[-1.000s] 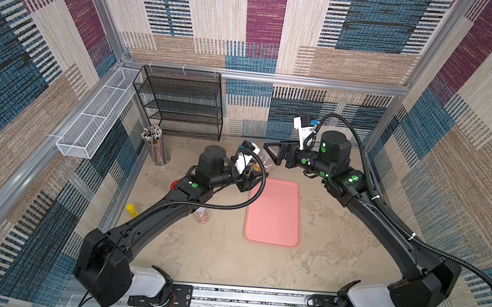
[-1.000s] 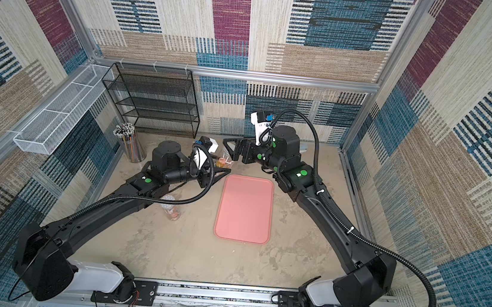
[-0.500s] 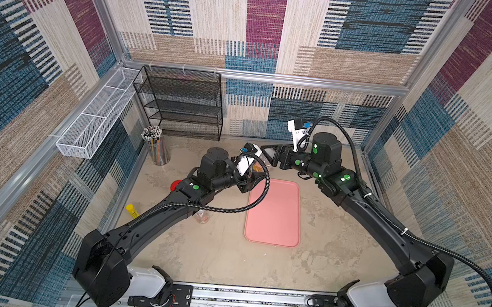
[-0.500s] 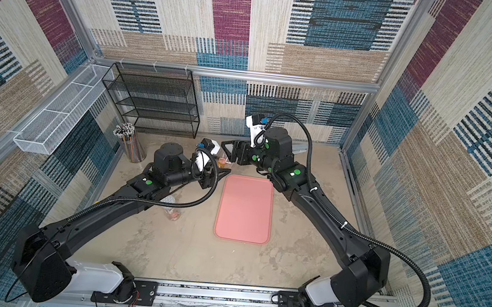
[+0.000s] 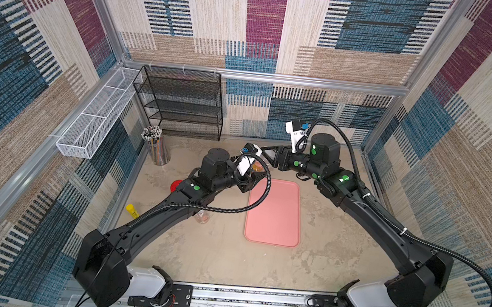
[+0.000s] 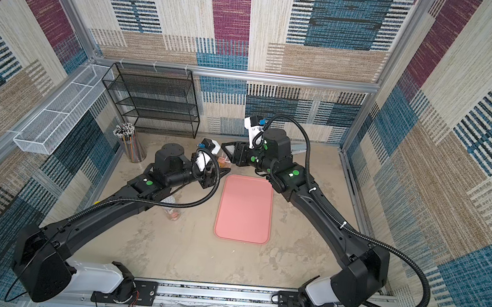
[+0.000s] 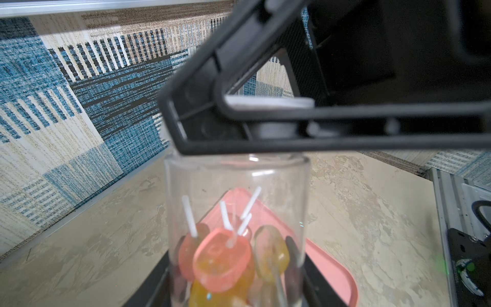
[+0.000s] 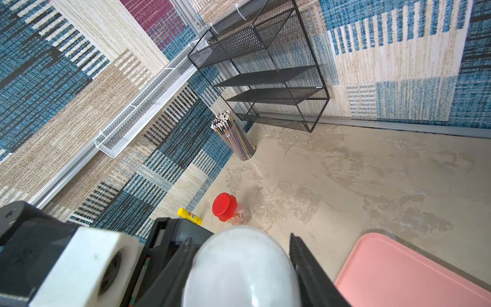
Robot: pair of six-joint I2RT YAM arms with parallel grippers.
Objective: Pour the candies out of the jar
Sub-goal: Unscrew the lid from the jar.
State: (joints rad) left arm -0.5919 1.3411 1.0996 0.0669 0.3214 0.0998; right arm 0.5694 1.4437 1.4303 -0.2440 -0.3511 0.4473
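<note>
Here, two black robot arms meet over the far end of a beige, mottled tabletop (image 5: 227, 258). The left gripper (image 5: 254, 175) is clamped around the lower body of a clear jar (image 7: 236, 186), holding it upright in the air over the far end of a pink tray (image 5: 272, 213).

The candies (image 7: 220, 255), lollipops with orange, pink and yellow heads, lie piled in the lower part of the jar. Their white sticks point up toward its mouth.

The right gripper (image 5: 264, 156) reaches in from the opposite side, its jaws closed on the white lid (image 8: 239, 268) at the top of the jar. In the right wrist view the domed lid sits squarely between the two black fingers (image 8: 308, 265). In the left wrist view one finger's frame crosses in front of the jar's neck, so the join between lid and glass cannot be made out.

The tray lies flat and bare between the two arms. By the left wall, a second jar with a red lid (image 8: 225, 206) rests on the table, with a yellow glue stick (image 8: 189, 214) just beside it. A clear cup of coloured pencils (image 8: 236, 138) stands in the far left corner, next to a black mesh shelf rack (image 8: 265, 74) set against the back wall. A white wire basket (image 8: 143, 106) hangs on the left wall
</note>
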